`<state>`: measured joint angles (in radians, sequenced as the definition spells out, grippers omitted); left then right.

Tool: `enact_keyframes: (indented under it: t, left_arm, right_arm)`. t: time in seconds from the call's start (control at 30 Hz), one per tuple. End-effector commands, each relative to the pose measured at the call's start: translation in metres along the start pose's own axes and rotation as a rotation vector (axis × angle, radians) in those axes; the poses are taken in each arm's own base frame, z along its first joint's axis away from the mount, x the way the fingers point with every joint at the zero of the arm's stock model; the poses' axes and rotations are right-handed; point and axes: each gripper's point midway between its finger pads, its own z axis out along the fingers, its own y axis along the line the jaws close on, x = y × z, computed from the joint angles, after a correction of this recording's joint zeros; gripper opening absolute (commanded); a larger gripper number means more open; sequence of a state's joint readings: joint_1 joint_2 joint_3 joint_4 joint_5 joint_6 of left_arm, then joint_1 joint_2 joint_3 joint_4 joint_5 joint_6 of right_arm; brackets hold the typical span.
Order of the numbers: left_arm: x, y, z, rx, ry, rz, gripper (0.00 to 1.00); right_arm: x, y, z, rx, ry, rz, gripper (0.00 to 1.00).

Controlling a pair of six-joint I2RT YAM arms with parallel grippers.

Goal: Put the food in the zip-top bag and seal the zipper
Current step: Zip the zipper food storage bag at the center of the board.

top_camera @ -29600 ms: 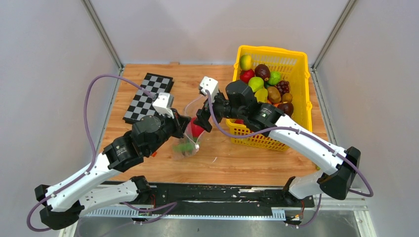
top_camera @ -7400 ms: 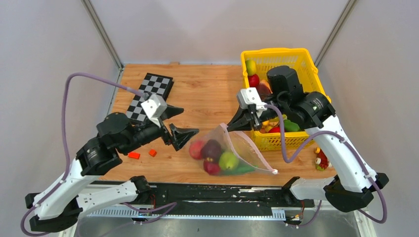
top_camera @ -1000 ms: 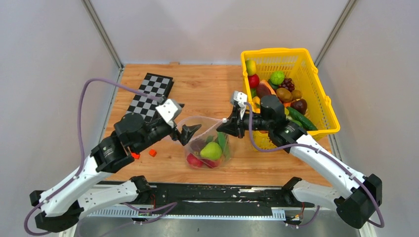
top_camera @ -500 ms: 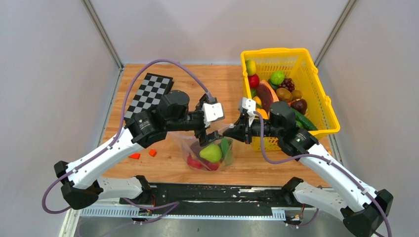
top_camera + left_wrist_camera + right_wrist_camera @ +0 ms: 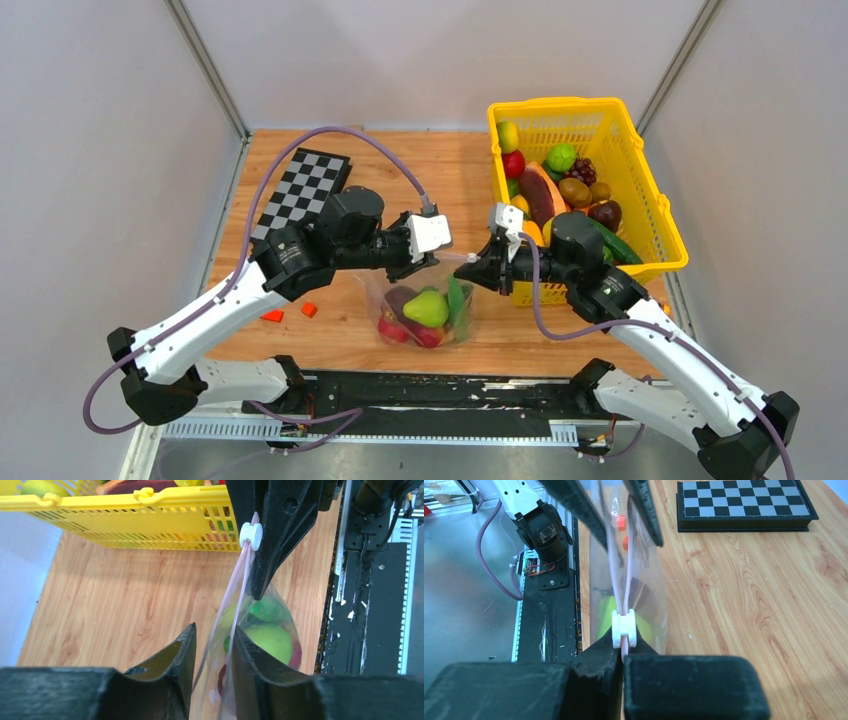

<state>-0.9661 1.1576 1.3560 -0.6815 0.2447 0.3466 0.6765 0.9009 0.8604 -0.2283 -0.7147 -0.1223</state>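
The clear zip-top bag [image 5: 440,322] hangs upright on the wood and holds the food: a green pear [image 5: 427,307], red fruit [image 5: 392,328], a dark purple piece [image 5: 400,297] and a long green piece [image 5: 457,298]. My right gripper [image 5: 623,652] is shut on the pinkish zipper [image 5: 616,575] just behind its white slider [image 5: 624,628], at the mouth's right end. My left gripper [image 5: 214,630] straddles the mouth's other end. Its jaws stand narrow with a gap, and the two zipper strips [image 5: 235,587] run apart between them. The slider [image 5: 251,535] also shows in the left wrist view.
A yellow basket [image 5: 600,110] full of other toy fruit stands at the back right, close behind my right arm. A chessboard [image 5: 303,195] lies at the back left. Two small orange-red blocks [image 5: 272,316] lie left of the bag. A black rail [image 5: 450,390] borders the near edge.
My left arm swung from the bag's left side to over its mouth, and its jaws narrowed around the zipper strips. My right gripper closed on the zipper and shifted slightly right.
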Motion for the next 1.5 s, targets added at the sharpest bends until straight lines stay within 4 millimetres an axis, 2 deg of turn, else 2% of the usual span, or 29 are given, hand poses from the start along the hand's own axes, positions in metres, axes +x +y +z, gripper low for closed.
enact_keyframes:
  t: [0.0, 0.1, 0.17, 0.37, 0.5, 0.6, 0.73, 0.8, 0.93, 0.97, 1.03, 1.1, 1.13, 1.2, 1.27, 1.3, 1.4, 1.47]
  left_arm:
    - [-0.014, 0.008, -0.01, -0.049, -0.054, 0.006, 0.32]
    - [-0.017, 0.007, -0.009, -0.043, -0.07, -0.003, 0.16]
    - [-0.02, 0.004, -0.007, -0.026, -0.082, -0.016, 0.09]
    - [-0.025, -0.005, -0.007, 0.009, -0.127, -0.044, 0.02]
    - [-0.023, -0.007, -0.006, 0.017, -0.133, -0.055, 0.01]
    - [-0.023, -0.009, -0.006, 0.025, -0.137, -0.063, 0.01]
    - [-0.024, -0.008, -0.007, 0.013, -0.151, -0.069, 0.01]
    - [-0.024, -0.007, -0.008, -0.001, -0.159, -0.071, 0.0]
    - [-0.026, -0.005, -0.011, -0.018, -0.173, -0.073, 0.0]
    - [-0.026, -0.004, -0.011, -0.02, -0.175, -0.074, 0.0]
    - [-0.026, -0.004, -0.011, -0.023, -0.177, -0.076, 0.0]
    - [-0.026, -0.004, -0.011, -0.024, -0.177, -0.077, 0.0]
    - [-0.026, -0.004, -0.01, -0.024, -0.179, -0.079, 0.01]
    - [-0.028, -0.005, -0.01, -0.018, -0.188, -0.085, 0.11]
    - [-0.033, -0.008, -0.01, 0.003, -0.209, -0.087, 0.16]
    - [-0.037, -0.01, -0.01, 0.016, -0.224, -0.09, 0.24]
    - [-0.051, -0.017, -0.011, 0.066, -0.276, -0.091, 0.41]
    - [-0.061, -0.022, -0.012, 0.107, -0.312, -0.085, 0.43]
  right_arm:
    - [-0.02, 0.003, -0.005, 0.006, -0.085, -0.07, 0.0]
    - [-0.022, 0.005, -0.007, 0.009, -0.115, -0.071, 0.0]
    - [-0.025, 0.004, -0.008, 0.025, -0.145, -0.073, 0.01]
    - [-0.028, 0.0, -0.013, 0.075, -0.198, -0.061, 0.18]
    - [-0.032, 0.0, -0.017, 0.092, -0.224, -0.073, 0.22]
    - [-0.034, 0.002, -0.018, 0.085, -0.228, -0.081, 0.16]
    - [-0.029, 0.001, -0.017, 0.088, -0.206, -0.077, 0.02]
    - [-0.027, 0.001, -0.018, 0.091, -0.201, -0.075, 0.02]
    - [-0.027, -0.001, -0.018, 0.103, -0.199, -0.071, 0.07]
    - [-0.027, -0.001, -0.019, 0.106, -0.202, -0.071, 0.07]
    - [-0.027, -0.001, -0.019, 0.107, -0.205, -0.073, 0.0]
    - [-0.026, 0.0, -0.019, 0.103, -0.205, -0.073, 0.0]
    - [-0.025, 0.001, -0.018, 0.097, -0.204, -0.072, 0.0]
    - [-0.025, 0.001, -0.017, 0.088, -0.2, -0.071, 0.0]
    - [-0.025, 0.003, -0.017, 0.079, -0.2, -0.079, 0.0]
    - [-0.025, 0.003, -0.017, 0.076, -0.2, -0.083, 0.0]
    - [-0.026, 0.005, -0.018, 0.071, -0.202, -0.094, 0.0]
    - [-0.025, 0.005, -0.017, 0.065, -0.201, -0.099, 0.0]
